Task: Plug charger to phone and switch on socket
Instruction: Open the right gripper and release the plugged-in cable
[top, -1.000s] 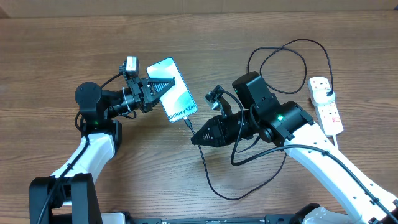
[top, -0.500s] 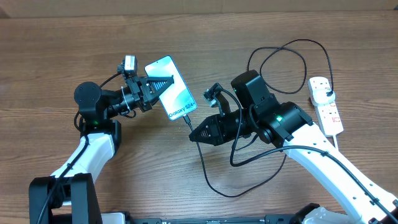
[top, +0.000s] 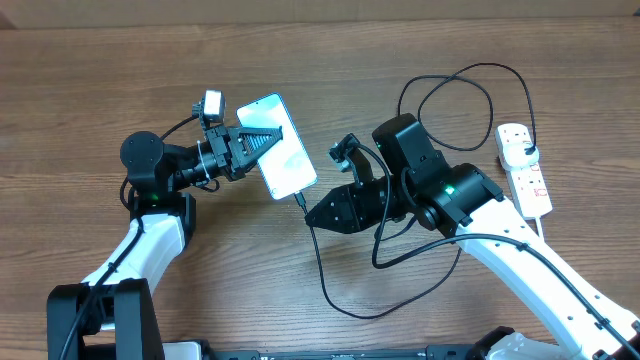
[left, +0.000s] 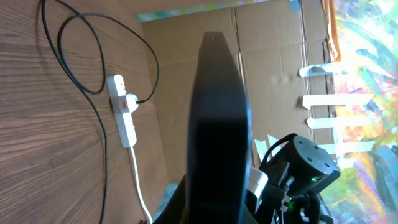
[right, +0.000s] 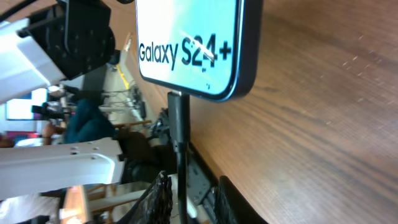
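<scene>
1. Left gripper pinches the phone, just ahead of right gripper.
2. Right gripper slightly spread around charger; plug in phone (looks seated).
3. I'd worry: retreating fingers snag charger, yanking plug out.

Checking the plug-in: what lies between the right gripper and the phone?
The charger's plug, at the phone's bottom edge, its cable running back to the right gripper; right wrist view shows it.

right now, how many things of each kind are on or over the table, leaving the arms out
Galaxy S24+ phone: 1
black charger cable: 1
white power strip: 1
total: 3
</scene>
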